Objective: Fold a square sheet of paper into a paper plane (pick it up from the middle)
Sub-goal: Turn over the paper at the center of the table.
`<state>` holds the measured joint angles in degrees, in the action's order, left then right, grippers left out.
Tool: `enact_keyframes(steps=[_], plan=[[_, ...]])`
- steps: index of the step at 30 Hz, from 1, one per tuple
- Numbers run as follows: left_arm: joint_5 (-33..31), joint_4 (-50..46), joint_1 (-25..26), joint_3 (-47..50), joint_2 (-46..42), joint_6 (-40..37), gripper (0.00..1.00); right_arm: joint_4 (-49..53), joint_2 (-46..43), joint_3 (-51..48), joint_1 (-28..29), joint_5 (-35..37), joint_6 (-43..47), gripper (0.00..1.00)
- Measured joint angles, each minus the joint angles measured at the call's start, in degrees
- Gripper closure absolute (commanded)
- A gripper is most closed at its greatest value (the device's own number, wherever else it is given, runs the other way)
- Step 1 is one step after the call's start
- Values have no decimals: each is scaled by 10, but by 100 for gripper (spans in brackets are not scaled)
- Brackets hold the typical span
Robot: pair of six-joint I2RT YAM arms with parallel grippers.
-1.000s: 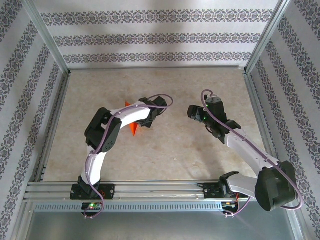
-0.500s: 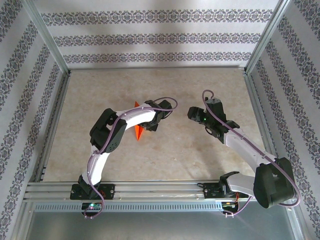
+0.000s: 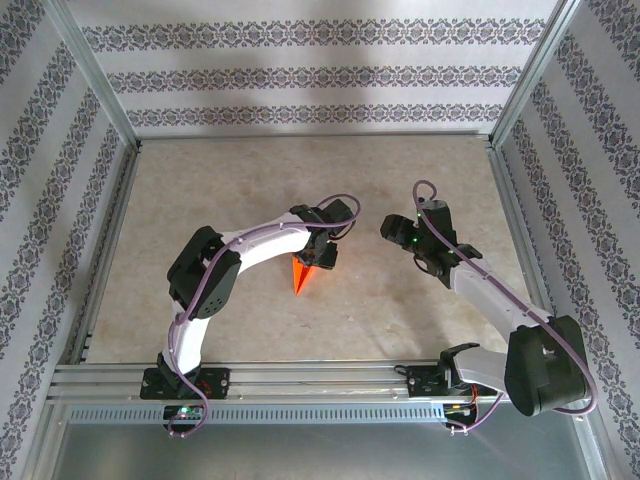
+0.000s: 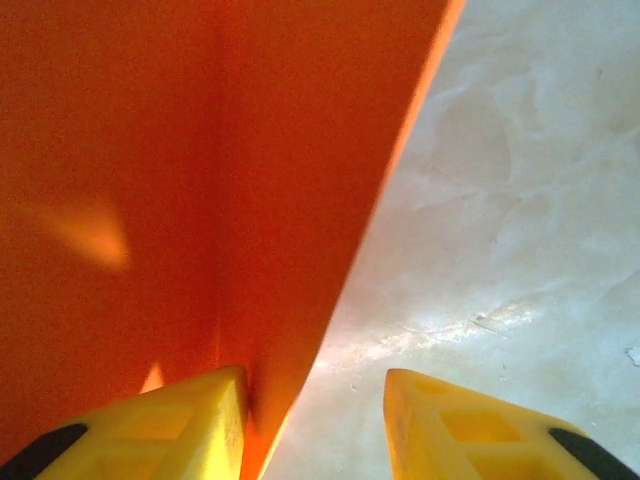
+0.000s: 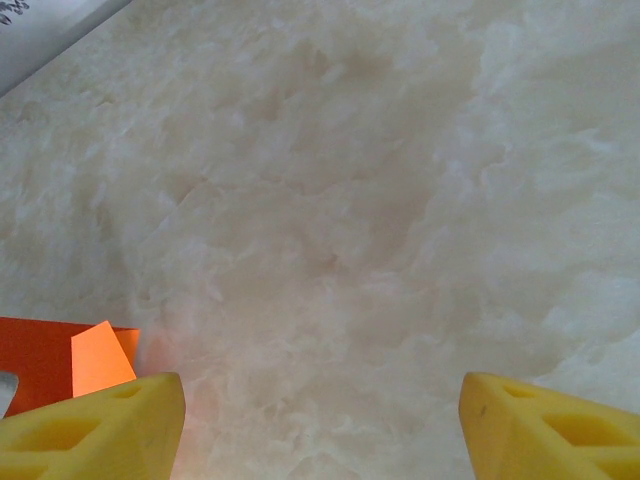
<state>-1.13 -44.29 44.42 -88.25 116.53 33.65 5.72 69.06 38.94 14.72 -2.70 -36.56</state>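
Left claw [image 4: 315,400] low over paper plane [image 3: 301,275], parted, right claw [image 5: 320,405] spread wide

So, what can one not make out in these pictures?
Top external: the paper plane has its far end hidden under the left gripper.
Left wrist: plane too close, cut by frame edges; folds blurred.
Right wrist: plane cut off by the left edge.
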Motion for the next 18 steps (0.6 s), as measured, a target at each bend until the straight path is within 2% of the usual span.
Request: enact_keyframes(steps=[5, 9, 18], plan=[[-2, 0, 6, -2, 5, 1, 76, -2, -4, -4, -2, -7, -8, 27], [-26, -4, 14, -20, 25, -2, 82, -4, -4, -4, -7, -12, -9, 27], [-145, -59, 49, -83, 79, -28, 89, -3, -23, -16, -28, -11, -17, 27]])
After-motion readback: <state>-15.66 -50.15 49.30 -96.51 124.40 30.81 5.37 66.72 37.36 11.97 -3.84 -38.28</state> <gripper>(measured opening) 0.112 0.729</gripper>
